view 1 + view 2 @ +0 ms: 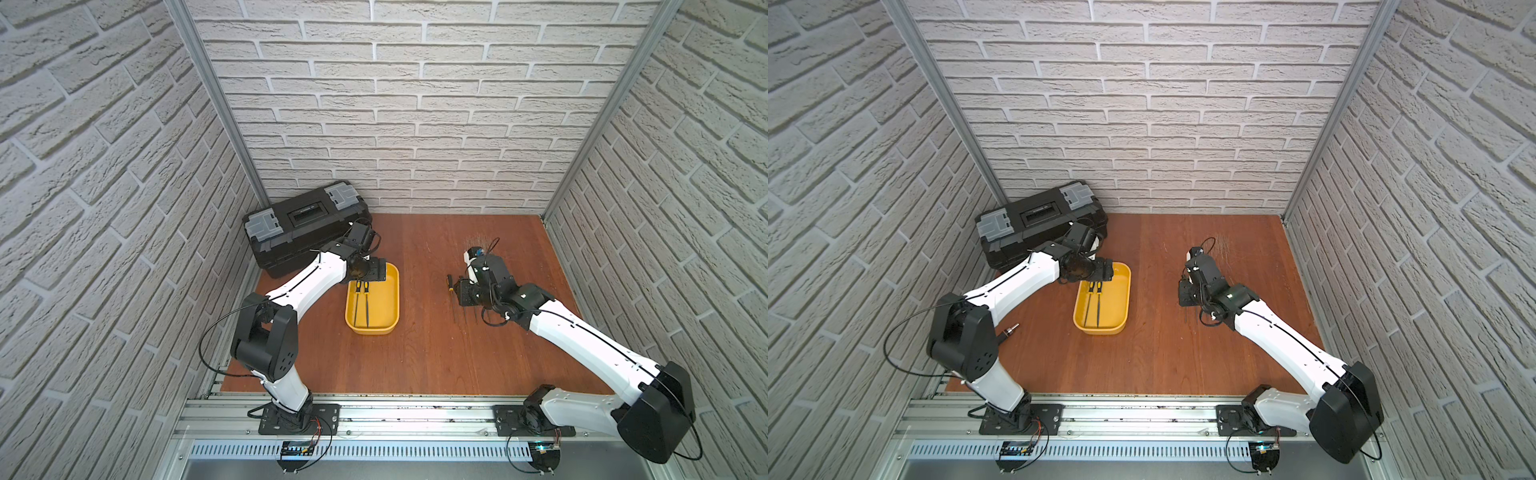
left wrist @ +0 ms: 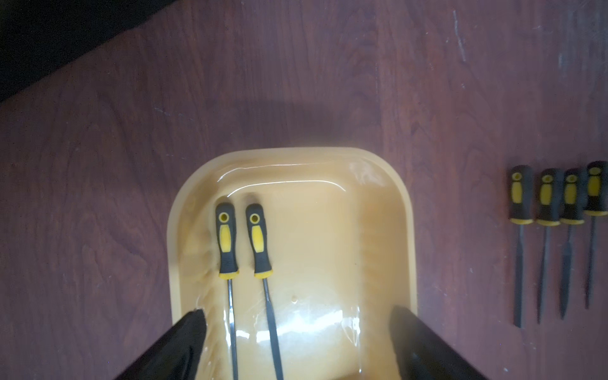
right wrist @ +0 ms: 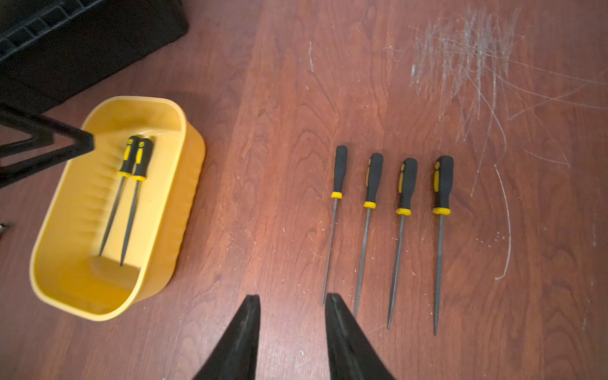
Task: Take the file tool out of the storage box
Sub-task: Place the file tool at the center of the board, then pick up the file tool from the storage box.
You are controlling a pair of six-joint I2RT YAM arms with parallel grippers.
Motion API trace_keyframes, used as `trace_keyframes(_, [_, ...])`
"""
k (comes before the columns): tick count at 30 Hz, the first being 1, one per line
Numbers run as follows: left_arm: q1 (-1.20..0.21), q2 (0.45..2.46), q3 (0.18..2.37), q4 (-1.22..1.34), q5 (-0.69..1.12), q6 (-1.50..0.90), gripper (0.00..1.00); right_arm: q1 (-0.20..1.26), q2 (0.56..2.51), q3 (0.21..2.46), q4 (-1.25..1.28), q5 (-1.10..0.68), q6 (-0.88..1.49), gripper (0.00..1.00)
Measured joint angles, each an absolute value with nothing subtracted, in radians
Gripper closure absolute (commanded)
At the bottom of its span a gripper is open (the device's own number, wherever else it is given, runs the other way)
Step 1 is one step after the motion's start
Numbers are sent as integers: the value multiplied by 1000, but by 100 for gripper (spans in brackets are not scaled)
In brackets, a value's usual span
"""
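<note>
The left arm rises from the front rail, folds at the elbow and stretches its white forearm toward the back wall, with the wrist bent down over the far end of the yellow storage box. The left pincer stands wide open above the box with nothing in it, its two black fingertips straddling the metal shafts of the two files that lie side by side along one long wall of the box, handles toward the far end.

The right arm reaches from its front corner in a long low line toward the middle of the counter, wrist turned down. The right pincer is partly open and empty, with bare wood between its fingers, one of them just beside the tip of the nearest of the four files laid out in a neat row on the counter, well apart from the box.

A black toolbox sits closed in the far corner behind the left arm
</note>
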State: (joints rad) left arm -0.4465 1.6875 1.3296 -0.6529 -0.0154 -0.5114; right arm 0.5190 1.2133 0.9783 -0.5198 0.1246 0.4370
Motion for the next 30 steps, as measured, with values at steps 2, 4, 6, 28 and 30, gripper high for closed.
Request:
trace_keyframes(2, [-447, 1712, 1338, -657, -29, -509, 17, 519, 1193, 978, -516, 94, 421, 26])
trace_keyframes(4, [-449, 1742, 1345, -659, -43, -508, 24, 519, 1169, 975, -506, 62, 402, 6])
trace_keyframes(6, [-452, 1771, 1359, -667, -56, -509, 27, 519, 1146, 970, -498, 37, 391, 0])
trace_keyframes(28, [-462, 1983, 1465, -683, -105, -555, 56, 519, 1070, 897, -458, -62, 345, 0])
trace_keyframes(30, [-462, 1992, 1469, -684, -107, -559, 57, 519, 1069, 897, -458, -65, 341, 0])
